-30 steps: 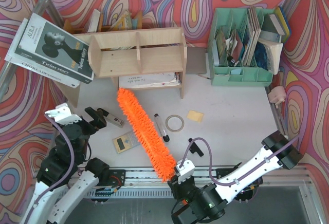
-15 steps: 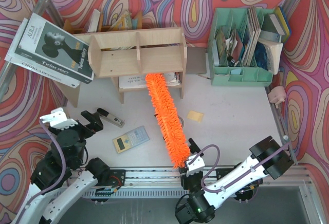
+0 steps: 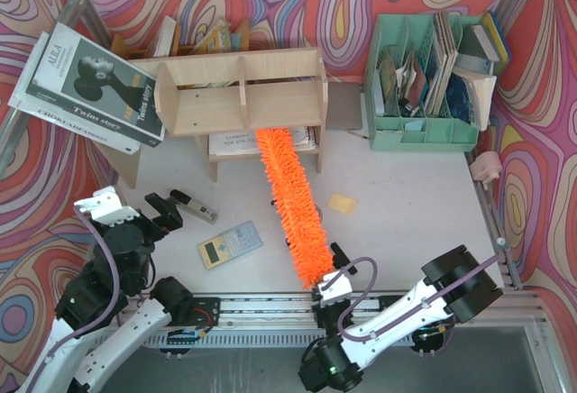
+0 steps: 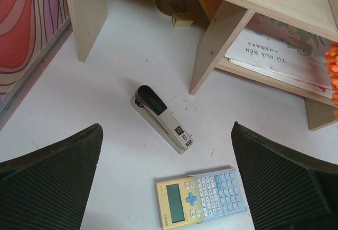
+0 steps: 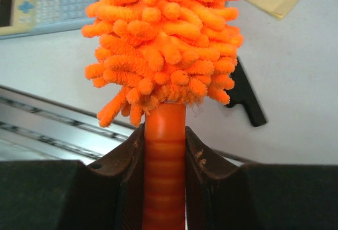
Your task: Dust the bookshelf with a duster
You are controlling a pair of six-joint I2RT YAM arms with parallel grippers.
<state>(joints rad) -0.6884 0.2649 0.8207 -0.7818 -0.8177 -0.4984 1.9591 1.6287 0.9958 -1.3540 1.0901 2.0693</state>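
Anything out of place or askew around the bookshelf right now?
Yes: the stack of books at the bookshelf's left end lies skewed, a corner overlapping the shelf end seen from above. A stapler and calculator lie loose on the table in front. The duster, gripped by the right gripper, looks intact.

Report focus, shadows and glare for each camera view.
Top external: evenly lit, sharp throughout, only soft shadow under the bookshelf. Left wrist: stapler and calculator crisp, no glare. Right wrist: duster close and in focus; the table behind looks slightly soft.
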